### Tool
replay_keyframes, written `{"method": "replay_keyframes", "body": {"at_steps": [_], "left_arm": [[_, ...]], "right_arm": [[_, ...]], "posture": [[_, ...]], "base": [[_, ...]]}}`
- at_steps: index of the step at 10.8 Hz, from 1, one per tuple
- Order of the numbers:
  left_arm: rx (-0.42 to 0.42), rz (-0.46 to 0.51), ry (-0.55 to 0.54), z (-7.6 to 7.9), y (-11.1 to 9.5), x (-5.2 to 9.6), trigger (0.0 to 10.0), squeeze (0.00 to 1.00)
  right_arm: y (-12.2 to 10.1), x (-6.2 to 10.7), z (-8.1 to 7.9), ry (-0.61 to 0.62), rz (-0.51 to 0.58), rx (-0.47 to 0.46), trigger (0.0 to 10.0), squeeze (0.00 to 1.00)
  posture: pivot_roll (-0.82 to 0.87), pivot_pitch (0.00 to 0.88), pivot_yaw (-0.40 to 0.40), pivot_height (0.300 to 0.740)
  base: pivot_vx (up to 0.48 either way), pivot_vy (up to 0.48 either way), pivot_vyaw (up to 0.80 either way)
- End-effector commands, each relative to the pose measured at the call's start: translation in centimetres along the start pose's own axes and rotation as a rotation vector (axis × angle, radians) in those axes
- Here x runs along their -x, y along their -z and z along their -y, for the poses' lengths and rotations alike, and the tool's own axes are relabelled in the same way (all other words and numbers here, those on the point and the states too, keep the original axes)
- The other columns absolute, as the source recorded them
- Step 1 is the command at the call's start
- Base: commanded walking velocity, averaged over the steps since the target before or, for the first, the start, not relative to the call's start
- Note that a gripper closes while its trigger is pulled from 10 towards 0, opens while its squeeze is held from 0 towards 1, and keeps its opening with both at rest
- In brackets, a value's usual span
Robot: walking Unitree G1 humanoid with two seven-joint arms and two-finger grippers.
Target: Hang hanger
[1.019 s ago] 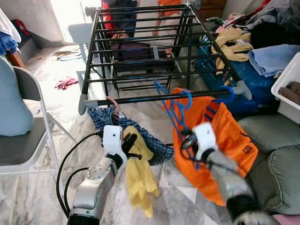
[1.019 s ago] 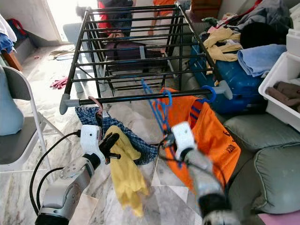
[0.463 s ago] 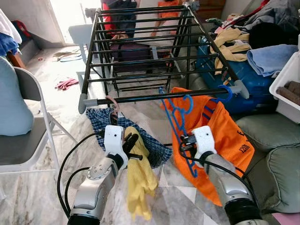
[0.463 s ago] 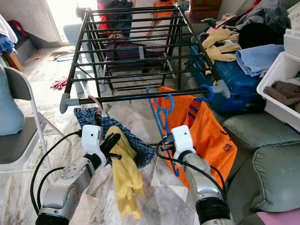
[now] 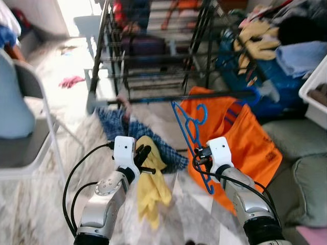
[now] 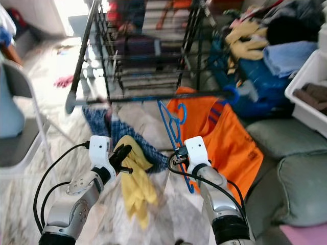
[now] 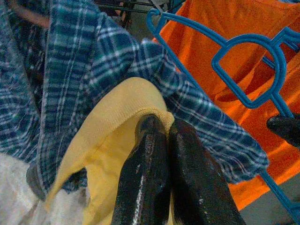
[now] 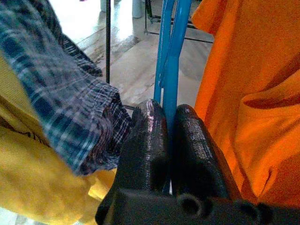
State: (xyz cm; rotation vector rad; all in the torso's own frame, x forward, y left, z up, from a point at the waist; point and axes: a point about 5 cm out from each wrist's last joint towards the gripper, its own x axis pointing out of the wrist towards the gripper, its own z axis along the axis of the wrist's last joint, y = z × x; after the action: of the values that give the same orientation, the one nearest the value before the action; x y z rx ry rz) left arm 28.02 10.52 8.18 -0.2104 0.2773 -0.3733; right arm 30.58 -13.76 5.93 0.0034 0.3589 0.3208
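Blue plastic hanger stands upright below the front rail of the black metal drying rack, one shoulder arm clamped in the right pincer, whose two black fingers are clenched on it. Just behind it hangs an orange T-shirt. To the left, the left pincer is pressed closed on a yellow cloth that dangles toward the marble floor, in front of a blue plaid shirt hanging from the rail. A grey folding chair stands at far left.
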Motion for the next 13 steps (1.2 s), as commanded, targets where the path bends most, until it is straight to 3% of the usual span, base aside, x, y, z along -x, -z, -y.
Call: {"method": "replay_keyframes", "body": {"at_steps": [1,13], "left_arm": [[-0.018,0.036,0.006,0.17,-0.85,-0.07,10.0,0.0],[-0.021,0.029,0.001,0.29,-0.75,0.0,10.0,0.0]], "right_arm": [[-1.08,0.04,-0.03,0.011,0.049,0.004,10.0,0.0],[-1.39,-0.27,-0.15,0.021,0.058,0.022,10.0,0.0]], "posture": [[-0.08,0.0,0.006,0.74],[-0.08,0.0,0.002,0.74]], "base": [[-0.27,0.0,0.0],[-0.26,0.0,0.0]]}}
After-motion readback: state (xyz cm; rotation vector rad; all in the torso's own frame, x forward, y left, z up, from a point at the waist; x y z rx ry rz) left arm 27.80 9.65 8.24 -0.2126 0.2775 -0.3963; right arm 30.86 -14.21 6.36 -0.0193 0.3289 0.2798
